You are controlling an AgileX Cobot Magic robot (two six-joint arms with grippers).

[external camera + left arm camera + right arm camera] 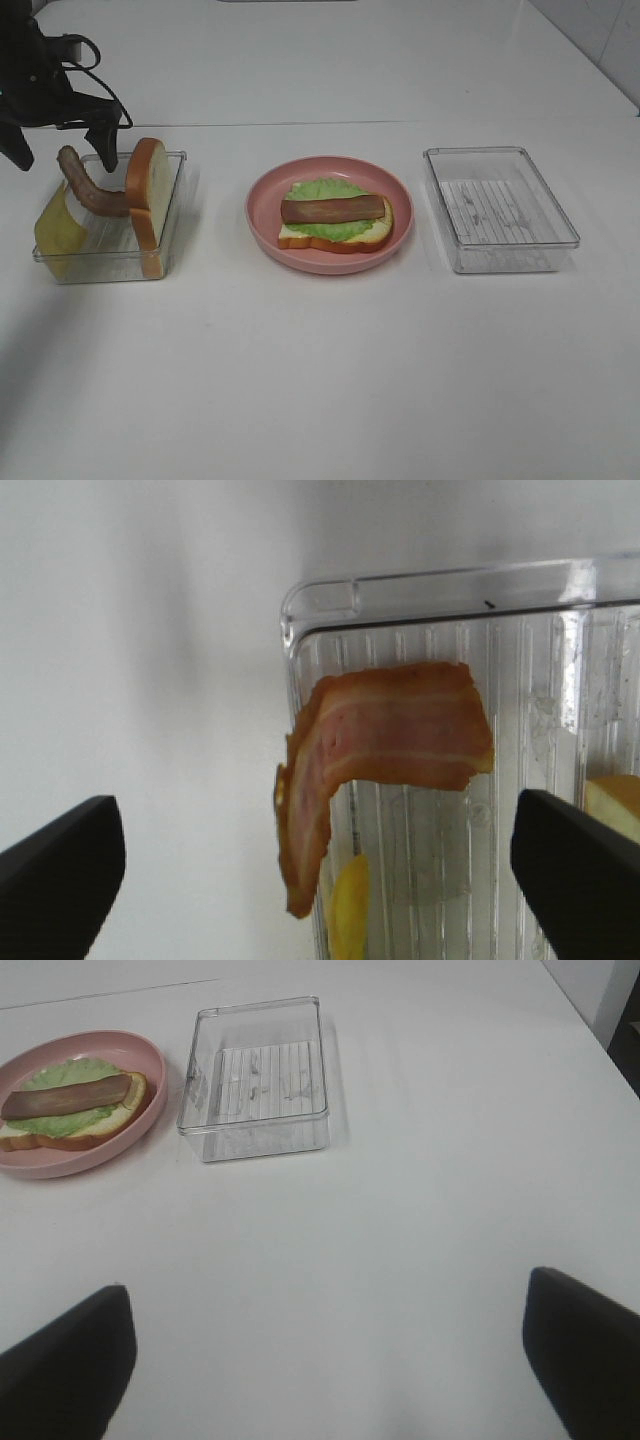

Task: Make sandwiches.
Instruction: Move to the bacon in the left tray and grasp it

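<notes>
In the left tray (110, 265), the curved bacon strip (95, 195) leans at 5 o'clock just below the left gripper (66, 160), whose jaws are spread wide; this arm looks nearer. At centre, the half-built sandwich (335, 222) lies on the pink plate (262, 215). The right gripper (320, 1360) gapes empty.

Left arm sits at the far left of the overhead view, left end effector (63, 152) pointing down, its black fingers (62, 875) spread wide and gripping nothing. Right end effector (325, 1355) only shows up on its own wrist cam: angled down and forward, also wide open, both tips well apart.
</notes>
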